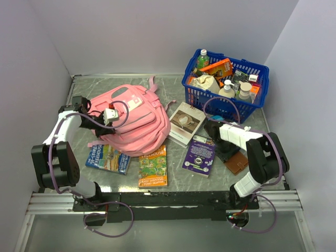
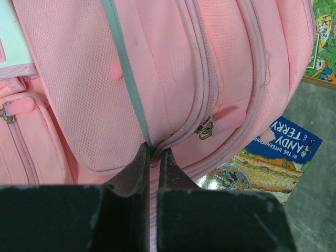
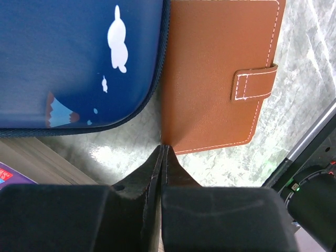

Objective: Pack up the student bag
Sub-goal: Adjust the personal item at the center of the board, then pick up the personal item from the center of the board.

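The student bag (image 1: 134, 121) is a pink backpack lying at the left middle of the table; it fills the left wrist view (image 2: 173, 68). My left gripper (image 1: 113, 116) sits on its left side, and in the left wrist view it (image 2: 155, 152) is shut on a fold of the bag's pink fabric beside a grey trim line. A metal zip pull (image 2: 206, 127) hangs just right of the fingertips. My right gripper (image 1: 219, 137) is shut and empty; in the right wrist view its tips (image 3: 164, 148) are at the near corner of a brown wallet (image 3: 215, 73), beside a navy case (image 3: 79, 58).
A blue plastic basket (image 1: 210, 100) full of bottles and packets stands at the back right. A white book (image 1: 185, 122), a purple book (image 1: 199, 155), an orange Treehouse book (image 1: 153, 165) and a blue book (image 1: 107, 158) lie around the bag. The brown wallet (image 1: 237, 163) lies near the right arm.
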Available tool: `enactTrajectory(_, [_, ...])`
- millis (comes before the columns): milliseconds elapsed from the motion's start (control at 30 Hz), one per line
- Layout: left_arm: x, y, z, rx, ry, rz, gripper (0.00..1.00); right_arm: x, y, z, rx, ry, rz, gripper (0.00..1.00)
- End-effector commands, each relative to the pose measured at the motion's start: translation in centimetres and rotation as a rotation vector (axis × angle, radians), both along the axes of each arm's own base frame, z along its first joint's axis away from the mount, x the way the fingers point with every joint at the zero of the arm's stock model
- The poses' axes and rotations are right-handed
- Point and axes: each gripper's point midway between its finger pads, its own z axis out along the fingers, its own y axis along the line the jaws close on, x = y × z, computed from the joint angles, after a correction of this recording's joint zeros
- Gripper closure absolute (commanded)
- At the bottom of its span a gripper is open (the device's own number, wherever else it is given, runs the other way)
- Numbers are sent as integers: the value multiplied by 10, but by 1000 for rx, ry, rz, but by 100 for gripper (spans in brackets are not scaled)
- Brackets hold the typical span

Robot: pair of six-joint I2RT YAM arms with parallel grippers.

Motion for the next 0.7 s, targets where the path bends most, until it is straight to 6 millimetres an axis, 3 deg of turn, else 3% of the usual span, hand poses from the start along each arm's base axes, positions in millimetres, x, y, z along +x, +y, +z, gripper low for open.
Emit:
enactTrajectory(0, [-7,3,0,4,43,23,99,2,6,2,46,-38,-8,100])
enactTrajectory(67, [-6,3,0,3,40,23,99,-1,8,3,58,-47,-5,100])
enactTrajectory(300, [-7,3,1,0,39,28,99,3,20,40,144,-221,32,100])
enactTrajectory(400, [-6,2,3,-4,33,24,99,11,10,50,214,-333,48,100])
enactTrajectory(433, [-5,2,4,-3,27,22,99,9,14,49,293,-338,43,78])
enactTrajectory(467, [-4,1,3,-6,28,19,99,9,-7,53,306,-381,-5,65])
enactTrajectory(500, [-1,2,6,-7,21,21,99,1,-16,46,318,-377,-36,42])
enactTrajectory(567, [1,0,8,-17,29,20,99,0,-34,51,357,-467,-78,30])
enactTrajectory(600, [1,0,10,-24,32,21,99,-6,-36,46,374,-475,-84,20])
enactTrajectory(667, [4,0,12,-30,35,23,99,-6,-47,51,376,-544,-81,10])
